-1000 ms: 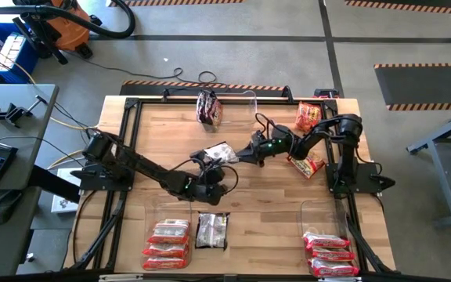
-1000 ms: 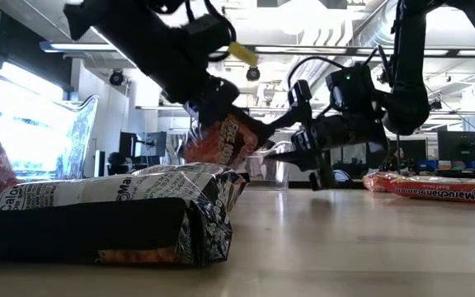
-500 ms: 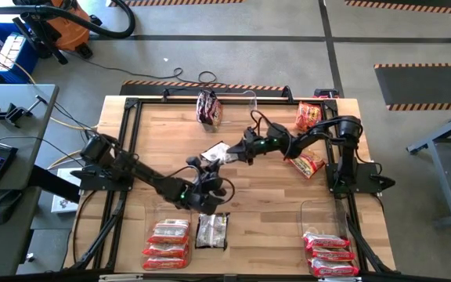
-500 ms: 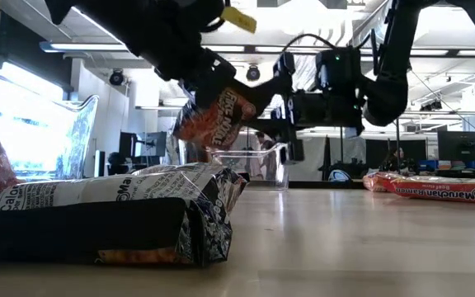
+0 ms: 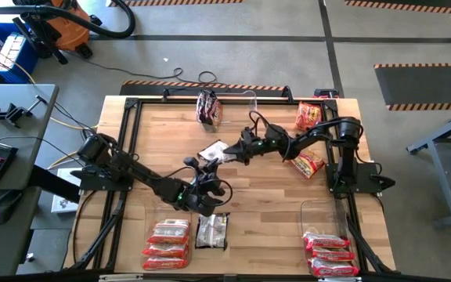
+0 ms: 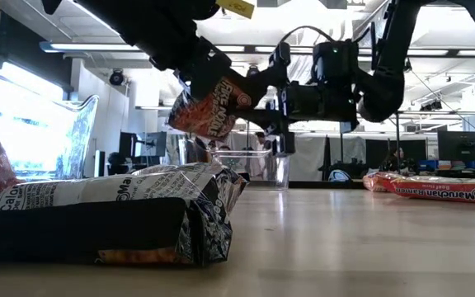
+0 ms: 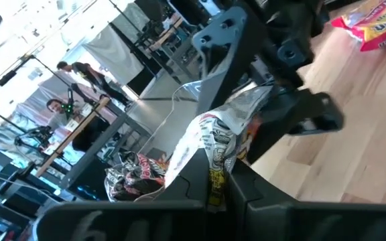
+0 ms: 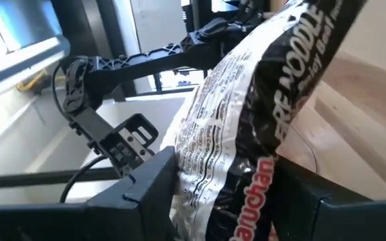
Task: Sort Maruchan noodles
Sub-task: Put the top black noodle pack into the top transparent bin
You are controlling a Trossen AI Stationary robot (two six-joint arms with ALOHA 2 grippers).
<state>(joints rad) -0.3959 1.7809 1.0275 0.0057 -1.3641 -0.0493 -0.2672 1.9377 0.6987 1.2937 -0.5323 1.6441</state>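
One dark black-silver Maruchan packet [image 5: 214, 150] with an orange-red face [image 6: 213, 103] hangs in the air over the table's middle, held by my left gripper alone. My right gripper [image 5: 230, 151] reaches it from the table's right and is part open around it. My left gripper [image 5: 207, 171] comes from the near-left side and is shut on the same packet. Another dark packet [image 5: 211, 231] lies flat near the near edge. Stacks of pinkish-red packets lie at near left [image 5: 167, 243] and near right [image 5: 331, 254]. Two orange-red packets [image 5: 308, 116] [image 5: 308, 164] lie at the right. My left gripper pinches one end of the packet [image 7: 212, 175] between its two fingers. The packet runs away from them, white printed back showing, toward the other gripper. It is lifted clear and tilted. My right gripper has the packet's opposite end [image 8: 228, 175] between its two part-open fingers [image 8: 154, 184], coming about level from the table's right. The packet stands out ahead of them, clear of the table [image 6: 213, 103].
A clear bin [image 5: 237, 106] at the far edge has a dark packet [image 5: 208, 107] beside it. Clear bins also stand at near left [image 5: 167, 210] and near right [image 5: 319, 215]. Bare wood [image 5: 272, 204] lies between them. Table frame rails run along the edges.
The held packet has risen well above the table and drifted toward the table's left, tilting more upright. My right gripper moved left and up with it. My left arm drew back toward the near edge and rose.
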